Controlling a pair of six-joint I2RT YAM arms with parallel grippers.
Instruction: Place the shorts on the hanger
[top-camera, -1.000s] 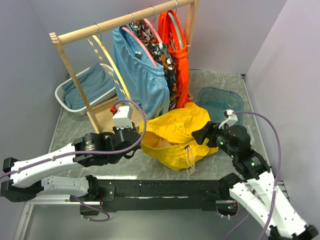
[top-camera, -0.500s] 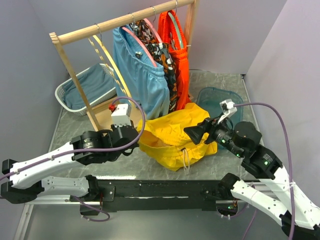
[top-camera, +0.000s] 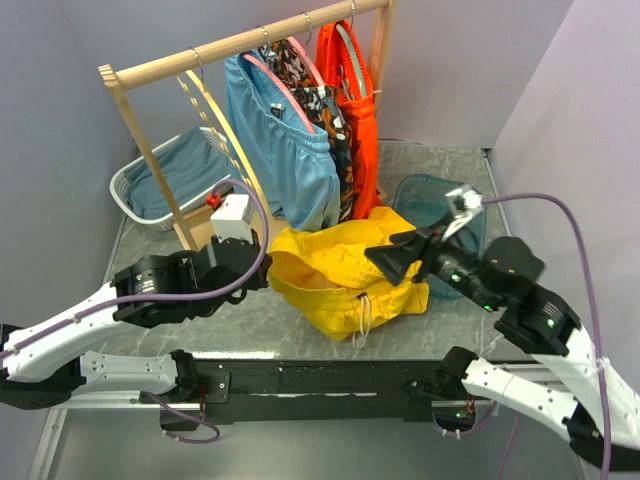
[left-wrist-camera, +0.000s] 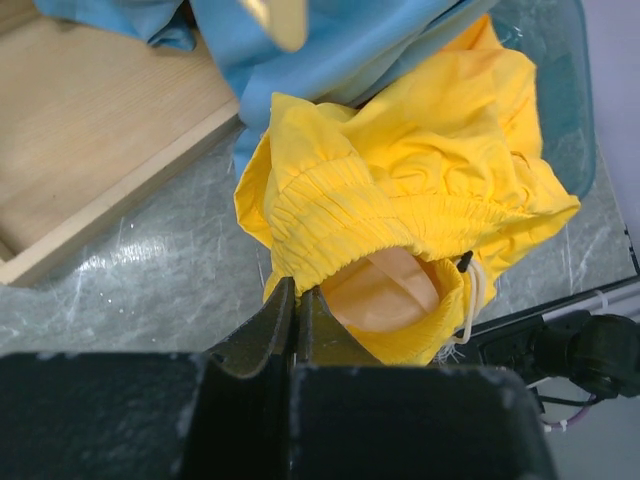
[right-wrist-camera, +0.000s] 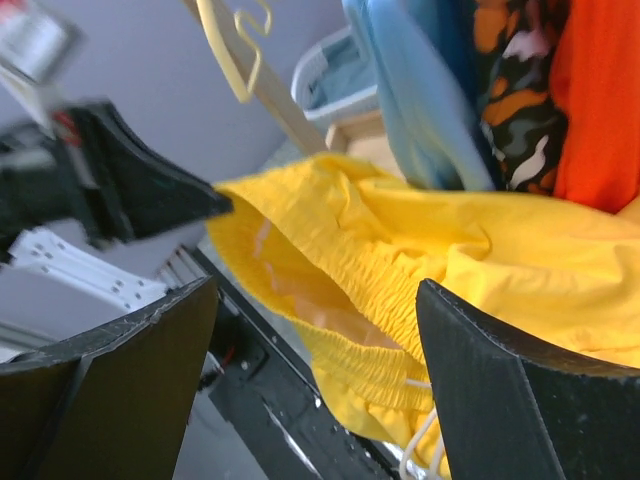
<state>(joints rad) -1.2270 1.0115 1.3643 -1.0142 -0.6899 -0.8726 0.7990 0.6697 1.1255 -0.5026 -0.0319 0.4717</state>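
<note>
Your left gripper (left-wrist-camera: 296, 296) is pinched tight on the waistband of the shorts (top-camera: 340, 262), which sit bunched just in front of the rack (top-camera: 240, 42). Your right gripper (right-wrist-camera: 318, 300) is spread wide, close over them. The hanger (top-camera: 232, 135) hangs from the rack's rail.

Bright, even light, soft shadows — top view sharp, right wrist view blurry, right claw (right-wrist-camera: 315, 292) dark, defocused.

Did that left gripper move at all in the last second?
Yes. The left gripper rose a little, lifting the yellow shorts' waistband along.
</note>
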